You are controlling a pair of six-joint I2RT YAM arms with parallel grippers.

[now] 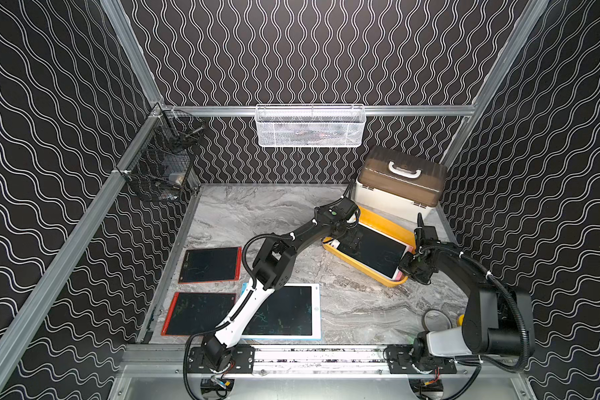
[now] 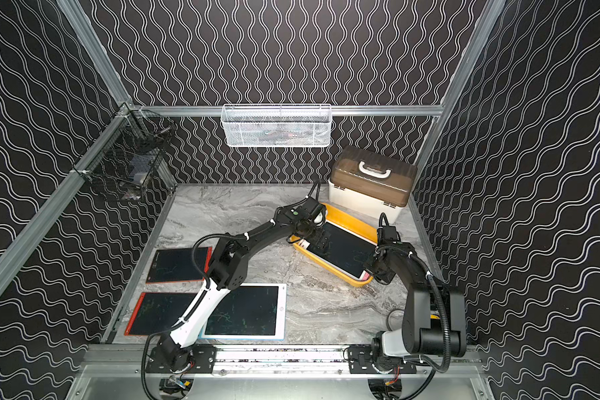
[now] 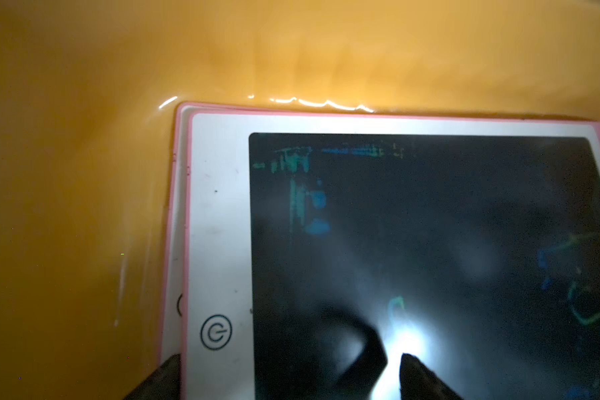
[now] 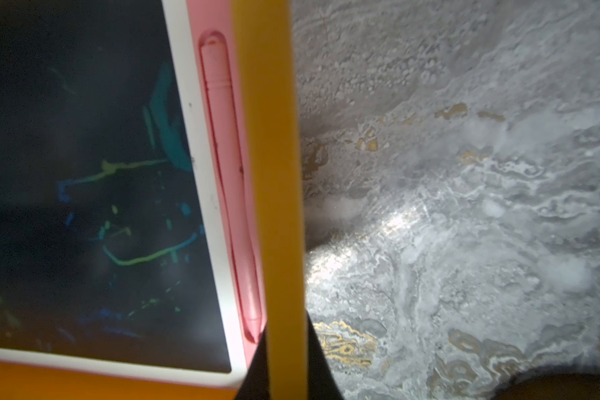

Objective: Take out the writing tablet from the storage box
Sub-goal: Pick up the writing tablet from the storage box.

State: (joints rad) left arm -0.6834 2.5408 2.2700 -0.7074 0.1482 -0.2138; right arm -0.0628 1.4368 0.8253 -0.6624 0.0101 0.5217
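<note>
Left hand wide open, astride writing tablet edge; right hand clamped on storage box rim. Risk: thin edge missed on closing, screen scraped.

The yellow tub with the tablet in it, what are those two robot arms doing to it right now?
The robot is getting a writing tablet out of the yellow storage box. Its right hand is shut on the box's rim, likely to steady it. Its left hand is open inside the box, one finger outside the tablet's button end, the other over the screen. The tablet lies in the box, not yet lifted.
</note>
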